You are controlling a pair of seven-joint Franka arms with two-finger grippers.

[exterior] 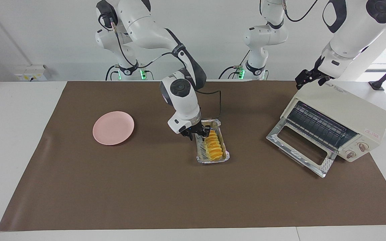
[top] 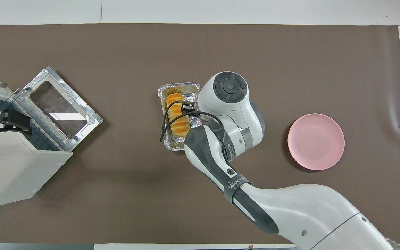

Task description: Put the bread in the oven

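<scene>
Pick-up step: right gripper (exterior: 198, 134) jaws part-open at the bread (exterior: 213, 146), unheld; finish opening, pull away

The bread (exterior: 212, 146) lies in a foil tray (exterior: 200, 159) near the middle of the mat (exterior: 146, 187) that covers the tabletop (exterior: 12, 134). The oven (exterior: 340, 124) stands toward the left arm's end, its door (exterior: 300, 147) dropped open onto the mat and facing the tray, while a plate (exterior: 113, 128) lies toward the right arm's end, well apart from the tray. The right pincer (exterior: 199, 133) is down at the tray's long edge nearer to the plate, beside the bread, and the left pincer (exterior: 308, 77) waits over the oven's open front.
</scene>
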